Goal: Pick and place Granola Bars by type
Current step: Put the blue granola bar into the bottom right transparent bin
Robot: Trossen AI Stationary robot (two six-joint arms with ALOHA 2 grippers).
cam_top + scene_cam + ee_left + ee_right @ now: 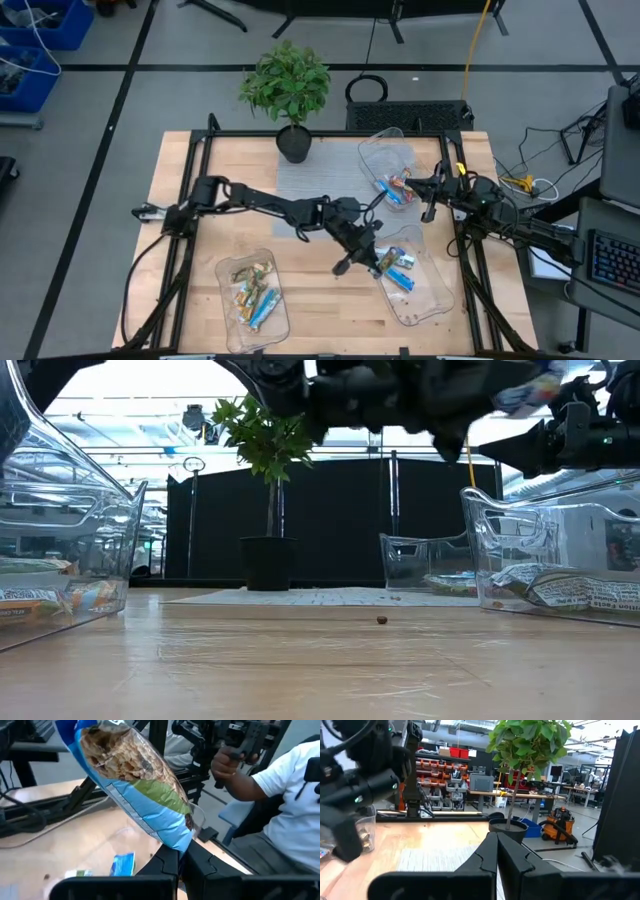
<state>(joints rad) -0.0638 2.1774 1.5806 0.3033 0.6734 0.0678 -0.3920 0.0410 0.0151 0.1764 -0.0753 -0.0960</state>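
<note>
My left gripper (383,262) reaches across the table and is shut on a blue granola bar (135,785) above the clear tray at the near right (425,300). More blue bars (401,280) lie in that tray; one also shows in the left wrist view (123,865). The clear tray at the near left (236,315) holds several mixed bars (255,290). The far tray (385,150) holds orange and blue bars (395,188). My right gripper (497,847) is shut and empty, held above the table beside the far tray (430,200). My left gripper pinches one end of the blue bar's wrapper (176,842) between its two fingers. The fingers come slanting from the table's left. The bar sticks out past the fingertips, lifted clear above the near right tray.
A potted plant (290,95) stands at the table's far edge on a grey mat (310,180). A small crumb (381,620) lies on the wood. A person in a white shirt (295,805) sits beyond the table's near side, a hand (232,767) on a handle.
</note>
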